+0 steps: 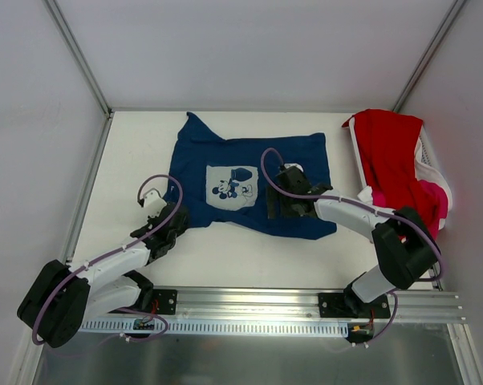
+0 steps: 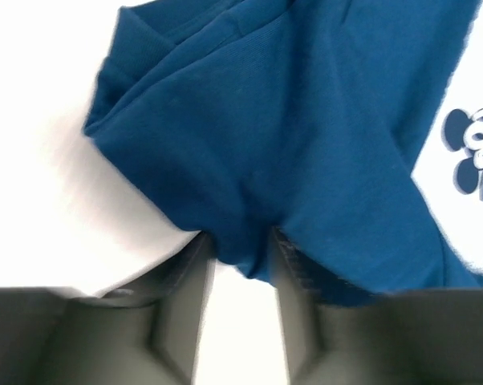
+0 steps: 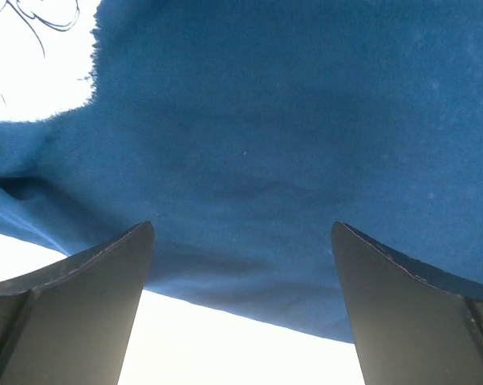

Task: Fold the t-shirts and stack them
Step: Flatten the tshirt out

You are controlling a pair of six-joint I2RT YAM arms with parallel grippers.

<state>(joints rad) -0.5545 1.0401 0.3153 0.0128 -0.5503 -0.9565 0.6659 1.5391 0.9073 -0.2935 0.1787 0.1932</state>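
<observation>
The navy t-shirt lies spread on the white table, its pale cartoon-mouse print facing up. My left gripper is at the shirt's near left corner. In the left wrist view the jaws stand close together with a fold of the navy fabric pinched between the tips. My right gripper is over the shirt's near right part, jaws wide open above the navy cloth near its hem. The red t-shirt and the pink one lie in the basket.
The white plastic basket stands at the right edge of the table. White walls with metal posts close in the back and both sides. A metal rail holding both arm bases runs along the near edge.
</observation>
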